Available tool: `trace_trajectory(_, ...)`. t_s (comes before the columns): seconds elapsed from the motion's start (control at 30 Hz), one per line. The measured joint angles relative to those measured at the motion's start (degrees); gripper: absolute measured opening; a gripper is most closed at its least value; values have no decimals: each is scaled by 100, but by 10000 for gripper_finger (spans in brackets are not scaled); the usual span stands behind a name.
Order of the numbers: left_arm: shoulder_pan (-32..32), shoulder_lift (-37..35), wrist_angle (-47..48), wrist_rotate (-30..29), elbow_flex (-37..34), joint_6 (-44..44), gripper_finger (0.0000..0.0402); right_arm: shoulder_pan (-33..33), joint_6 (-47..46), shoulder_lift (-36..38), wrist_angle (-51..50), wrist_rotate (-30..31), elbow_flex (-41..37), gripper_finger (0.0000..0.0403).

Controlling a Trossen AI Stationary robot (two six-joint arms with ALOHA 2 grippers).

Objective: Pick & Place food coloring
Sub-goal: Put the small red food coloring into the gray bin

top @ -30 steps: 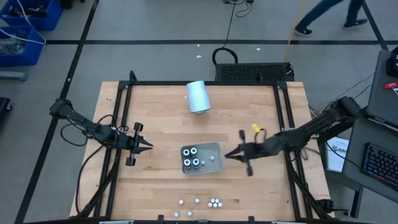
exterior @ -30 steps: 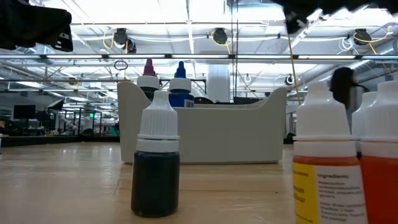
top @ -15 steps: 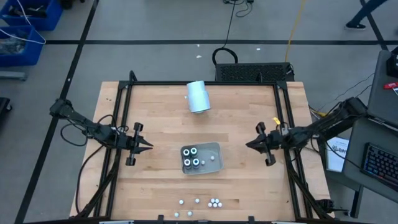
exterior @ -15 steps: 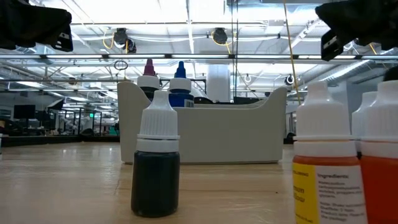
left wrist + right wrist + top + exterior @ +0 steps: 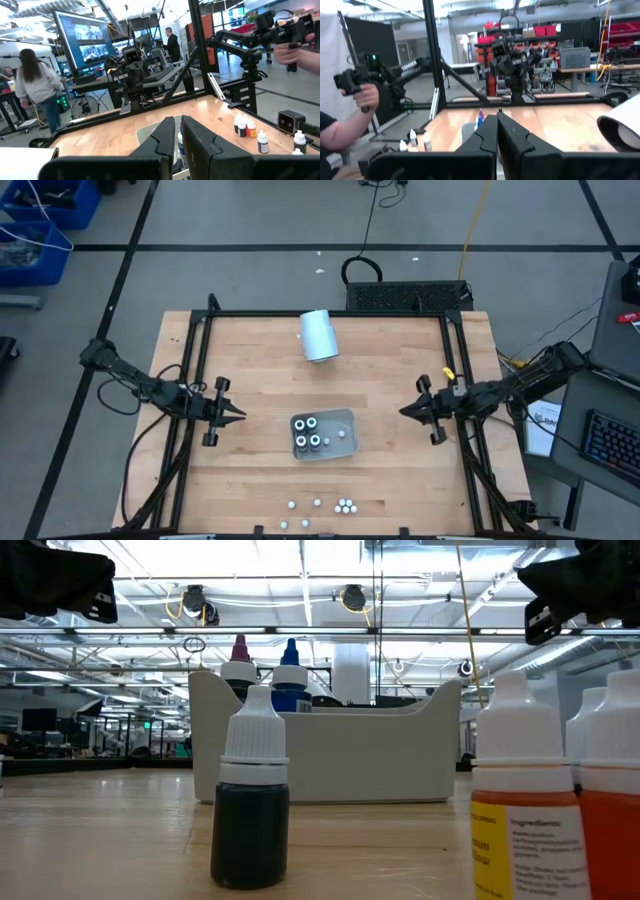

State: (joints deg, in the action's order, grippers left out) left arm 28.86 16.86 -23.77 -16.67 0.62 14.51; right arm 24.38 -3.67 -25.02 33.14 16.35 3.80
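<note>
Both grippers are hanging empty above the table's side edges. At the left edge the left gripper point(image 5: 238, 414) is pointing inward toward the tray, and its fingers point(image 5: 165, 136) are standing nearly together with only a thin gap between them, pinching nothing. At the right edge the right gripper point(image 5: 404, 411) is also pointing toward the middle, its fingers point(image 5: 492, 131) pressed fully together on nothing.

Going by size, the wooden table point(image 5: 260, 360) is reaching out past a black frame at both sides. Near its far edge a pale-blue cylinder point(image 5: 319, 335) is lying on its side. At the middle of the table a grey tray point(image 5: 346, 418) is sitting, well apart from both grippers.

Some of the food coloring point(image 5: 310, 432) is standing inside the tray: four dark bottles with ringed tops are grouped in its left half, and a couple of small white ones are sitting in its right half. More small white-capped bottles point(image 5: 345, 505) are standing loose in a scattered row near the table's front edge, with a tight cluster at the right end of that row. In the low view a dark bottle with a white cap point(image 5: 250, 790) and orange-filled bottles point(image 5: 520, 800) are standing upright in front of the tray.

In the right wrist view a person's hand point(image 5: 365, 95) is holding a dark device beyond the table.
</note>
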Motion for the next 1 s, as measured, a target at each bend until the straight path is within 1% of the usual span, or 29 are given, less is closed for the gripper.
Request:
trace_trajectory(0.13,0,0,0,0,0,0,42,0,-66,-15,-289,-23,-3,0)
trace_trajectory(0.27,0,0,0,0,0,-24,42,7,-78,-17,-582,-382,-5,0)
trace_trajectory(0.33,-2,0,5,0,0,-102,42,7,-76,-19,-636,-597,-5,0)
trace_trajectory(0.43,-2,-2,100,0,0,-149,42,10,-70,-19,-650,-764,-8,0)
trace_trajectory(0.57,-2,-1,50,7,0,-150,42,9,25,-74,-646,-764,-10,0)
trace_trajectory(0.77,-2,0,-177,2,0,-180,42,9,419,-338,-645,-721,-12,0)
trace_trajectory(0.9,0,-1,-181,2,0,-200,42,9,453,-494,-644,-723,-16,0)
trace_trajectory(1.0,-1,0,-177,-5,0,-465,42,9,442,-553,-643,-738,-16,0)
